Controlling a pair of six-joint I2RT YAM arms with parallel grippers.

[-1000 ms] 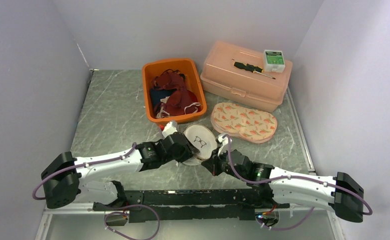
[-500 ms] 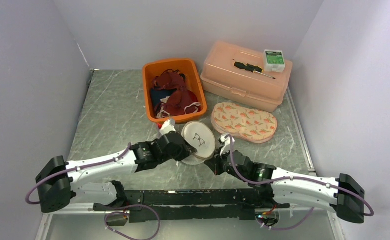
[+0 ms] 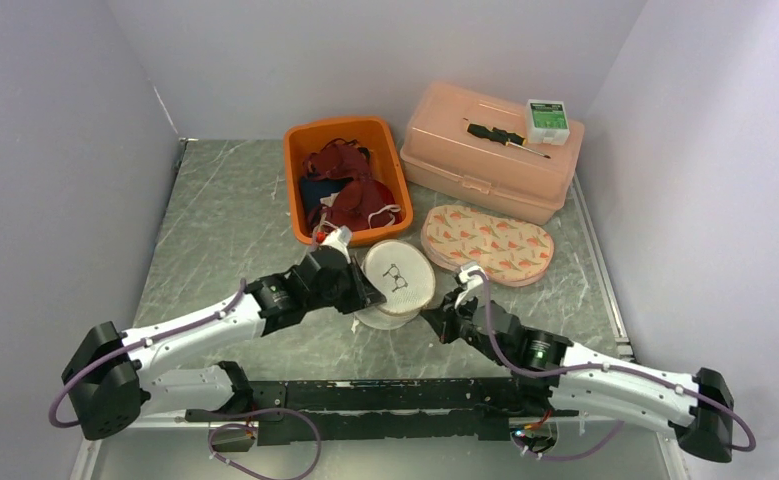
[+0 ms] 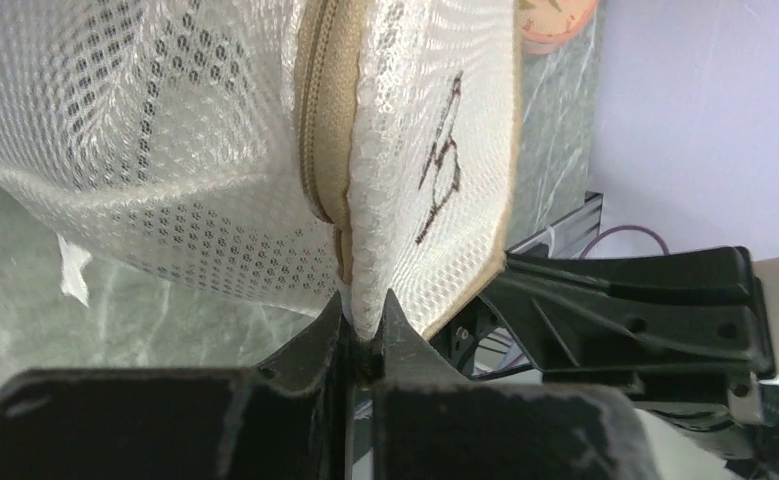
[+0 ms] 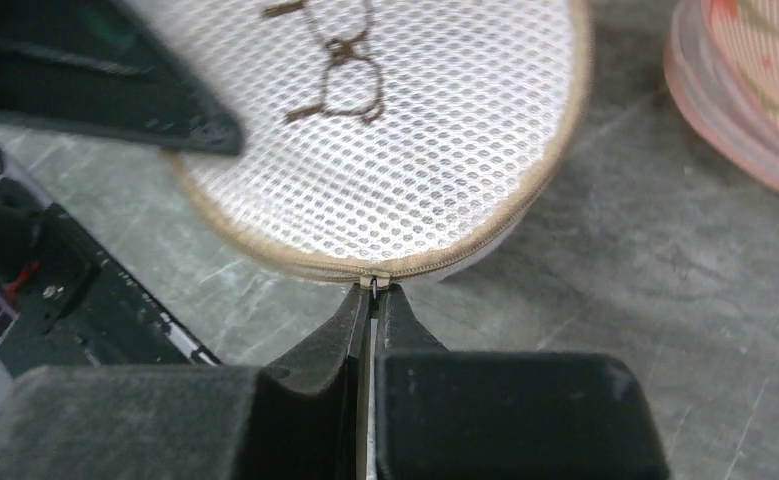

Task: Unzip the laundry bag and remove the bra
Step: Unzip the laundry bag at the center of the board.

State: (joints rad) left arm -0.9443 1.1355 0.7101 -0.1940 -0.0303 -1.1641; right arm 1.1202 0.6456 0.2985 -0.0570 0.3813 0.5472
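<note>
The laundry bag [image 3: 397, 278] is a round white mesh pouch with a tan zipper rim and a brown glasses drawing, lying mid-table. My left gripper [image 3: 362, 296] is shut on the bag's mesh edge [image 4: 365, 320] beside the zipper [image 4: 317, 150]. My right gripper [image 3: 437, 318] is shut on the small metal zipper pull [image 5: 375, 285] at the bag's near rim [image 5: 405, 268]. In the right wrist view the mesh top [image 5: 385, 130] fills the upper frame. The bra inside the bag is hidden.
An orange bin [image 3: 295, 180] with dark red garments [image 3: 350, 185] stands behind the bag. A peach lidded box [image 3: 490, 150] holds a screwdriver [image 3: 505, 137] and a green-white box [image 3: 546, 118]. A patterned pink pouch [image 3: 487, 243] lies right of the bag.
Both grippers and the bag have shifted away from the arm bases; the right gripper moved right, and the bag's lid is now held higher.
</note>
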